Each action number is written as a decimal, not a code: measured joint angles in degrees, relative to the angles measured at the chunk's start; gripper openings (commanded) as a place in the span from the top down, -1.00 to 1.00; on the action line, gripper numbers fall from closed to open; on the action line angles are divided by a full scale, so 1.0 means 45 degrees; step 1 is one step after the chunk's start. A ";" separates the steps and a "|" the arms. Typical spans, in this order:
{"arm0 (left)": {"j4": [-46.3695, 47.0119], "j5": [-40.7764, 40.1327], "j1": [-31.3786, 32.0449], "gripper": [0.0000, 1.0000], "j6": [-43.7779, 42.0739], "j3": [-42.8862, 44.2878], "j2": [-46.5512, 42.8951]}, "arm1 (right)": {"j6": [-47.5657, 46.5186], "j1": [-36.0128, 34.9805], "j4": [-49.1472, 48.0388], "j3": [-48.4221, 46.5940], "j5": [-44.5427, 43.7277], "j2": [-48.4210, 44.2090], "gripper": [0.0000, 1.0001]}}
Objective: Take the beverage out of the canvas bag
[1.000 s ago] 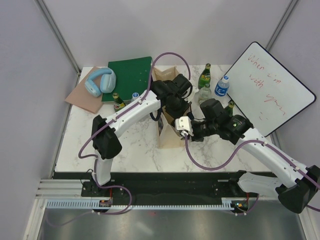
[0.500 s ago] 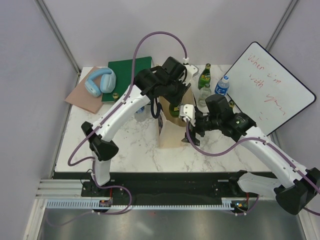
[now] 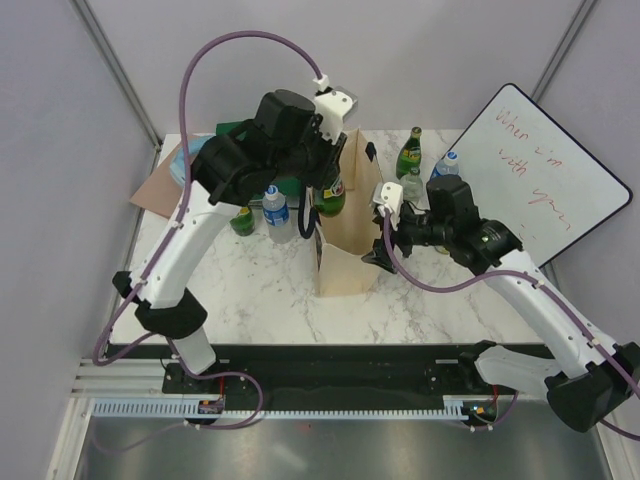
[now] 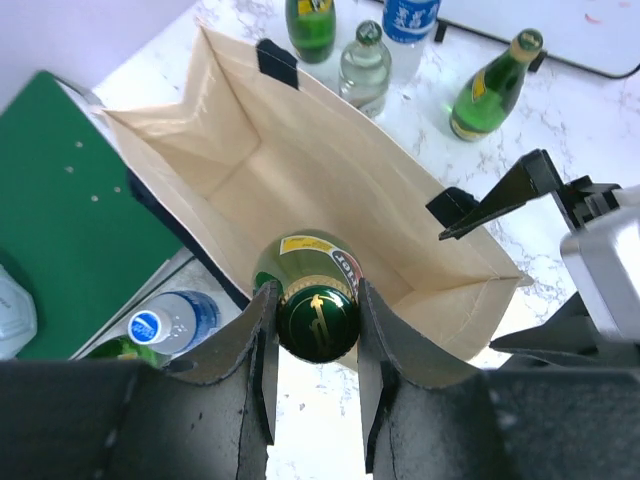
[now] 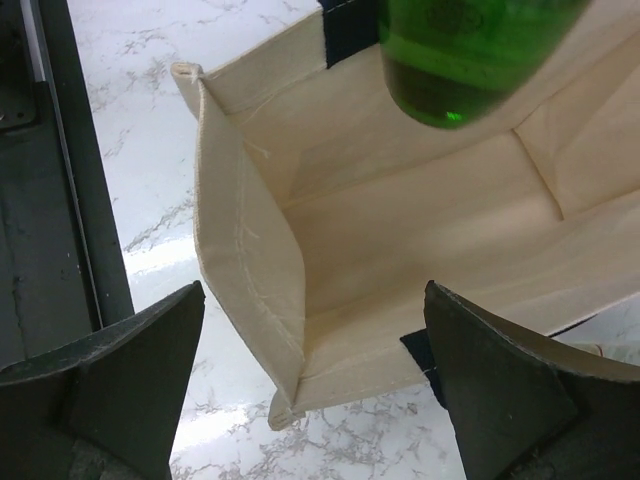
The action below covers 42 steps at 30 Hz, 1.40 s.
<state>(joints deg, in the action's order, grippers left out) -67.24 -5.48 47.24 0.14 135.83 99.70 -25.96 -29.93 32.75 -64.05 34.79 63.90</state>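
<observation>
The canvas bag (image 3: 347, 262) stands upright in the middle of the table with its top open; the inside (image 4: 300, 165) that I can see holds nothing. My left gripper (image 3: 322, 168) is shut on the capped neck of the beverage (image 3: 331, 196), a green glass bottle. The bottle (image 4: 317, 320) hangs upright over the bag's left rim, and its base (image 5: 462, 60) shows above the bag's mouth (image 5: 400, 230). My right gripper (image 3: 380, 243) is open just right of the bag. Its jaws (image 5: 312, 295) stand wide on either side of the bag's corner and touch nothing.
Right of the bag stand a green bottle (image 3: 409, 152), a clear bottle (image 3: 411, 186) and a water bottle (image 3: 446, 166), with another green bottle (image 4: 490, 90) by the whiteboard (image 3: 540, 175). Left of it are a water bottle (image 3: 276, 211), a green bottle (image 3: 240, 219) and the green book (image 4: 60, 210).
My left arm has risen and swung left, lifting the green bottle up out of the bag. My right gripper has opened wide and drawn back a little from the bag's rim.
</observation>
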 measured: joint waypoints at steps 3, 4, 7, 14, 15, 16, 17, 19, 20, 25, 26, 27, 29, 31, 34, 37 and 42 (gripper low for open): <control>0.0131 -0.0107 -0.0083 0.95 0.0000 0.0073 -0.0491 | 0.0301 0.0117 -0.0248 -0.0049 -0.0034 0.0000 -0.96; 0.0199 -0.0121 -0.0121 0.95 0.0000 0.0078 -0.0661 | 0.0408 0.0146 -0.0330 -0.0083 -0.0044 0.0000 -0.96; 0.0345 -0.0228 -0.0151 0.95 0.0000 0.0078 -0.1137 | 0.0670 0.0243 -0.0593 -0.0160 -0.0136 0.0000 -0.96; 0.1321 -0.1020 -0.0330 0.95 -0.0034 -0.1831 -0.3279 | 0.1171 0.0408 -0.1020 -0.0408 -0.0257 0.0277 -0.96; 0.1525 -0.1141 -0.0408 0.95 -0.0039 -0.2395 -0.3682 | 0.1200 0.0427 -0.1103 -0.0481 -0.0267 0.0374 -0.96; 0.1797 -0.1248 -0.0491 0.95 -0.0039 -0.3036 -0.4119 | 0.1219 0.0437 -0.1141 -0.0549 -0.0277 0.0447 -0.96; 0.1948 -0.1350 -0.0549 0.95 -0.0029 -0.3541 -0.4449 | 0.1258 0.0442 -0.1200 -0.0612 -0.0282 0.0529 -0.96; 0.2565 -0.1520 -0.0758 0.95 -0.0029 -0.5066 -0.5328 | 0.1302 0.0457 -0.1287 -0.0733 -0.0311 0.0665 -0.96; 0.2822 -0.1579 -0.0855 0.95 -0.0029 -0.5848 -0.5761 | 0.1307 0.0457 -0.1316 -0.0787 -0.0325 0.0719 -0.96; 0.4784 -0.1729 -0.1690 0.95 0.0165 -1.0185 -0.7834 | 0.1370 0.0457 -0.1452 -0.1132 -0.0359 0.1025 -0.96; 0.5207 -0.1710 -0.1996 0.95 0.0277 -1.1249 -0.8325 | 0.1384 0.0457 -0.1472 -0.1185 -0.0359 0.1088 -0.96; 0.5523 -0.1666 -0.2273 0.95 0.0359 -1.1997 -0.8641 | 0.1389 0.0457 -0.1481 -0.1239 -0.0359 0.1151 -0.96; 0.6305 -0.1579 -0.3055 0.95 0.0544 -1.3862 -0.9389 | 0.1394 0.0457 -0.1496 -0.1307 -0.0355 0.1248 -0.96; 0.6946 -0.1457 -0.3706 0.95 0.0602 -1.5203 -0.9840 | 0.1394 0.0457 -0.1496 -0.1336 -0.0359 0.1307 -0.96; 0.7713 -0.1355 -0.4415 0.95 0.0651 -1.6699 -1.0234 | 0.1394 0.0457 -0.1520 -0.1404 -0.0355 0.1413 -0.96; 0.8563 -0.1088 -0.4964 0.95 0.0685 -1.7806 -1.0365 | 0.1399 0.0457 -0.1540 -0.1423 -0.0355 0.1467 -0.96; 1.0166 -0.0724 -0.5736 0.95 0.0733 -1.9152 -1.0355 | 0.1399 0.0457 -0.1574 -0.1423 -0.0359 0.1554 -0.96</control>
<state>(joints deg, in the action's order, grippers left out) -21.50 -8.73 21.43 3.44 49.65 53.10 -19.66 -27.88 25.67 -70.46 33.17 70.89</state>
